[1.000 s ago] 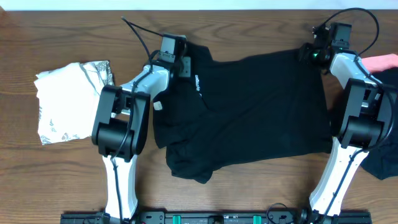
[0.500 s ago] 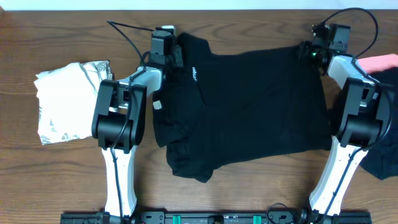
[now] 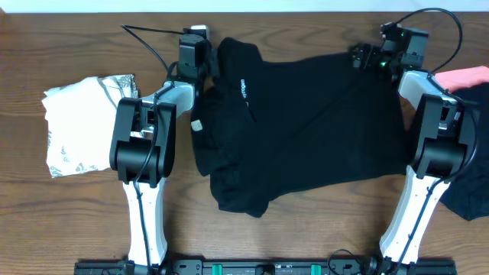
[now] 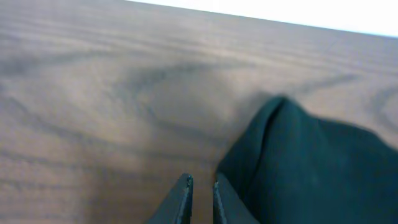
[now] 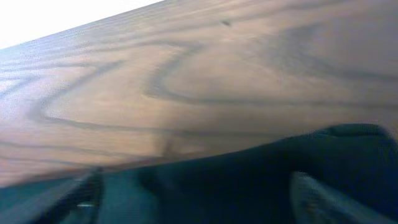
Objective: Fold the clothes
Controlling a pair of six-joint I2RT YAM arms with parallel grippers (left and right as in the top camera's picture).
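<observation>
A black shirt (image 3: 306,130) with a small white logo lies spread across the middle of the table, its lower left part bunched. My left gripper (image 3: 202,52) sits at the shirt's upper left corner, shut just beside the fabric. In the left wrist view its tips (image 4: 202,186) show only a thin slit, and the shirt (image 4: 311,168) is bunched against the right finger. My right gripper (image 3: 364,55) stands wide open at the shirt's upper right edge. In the right wrist view the dark fabric (image 5: 236,180) lies between its spread fingers (image 5: 314,193).
A folded white, grey-printed garment (image 3: 84,126) lies at the left. A pink piece (image 3: 467,76) and another dark garment (image 3: 470,195) lie at the right edge, by the right arm. The table's far edge (image 3: 306,11) runs just beyond both grippers.
My right gripper has opened wide and let go of the shirt's upper right corner. My left gripper has moved up and left.
</observation>
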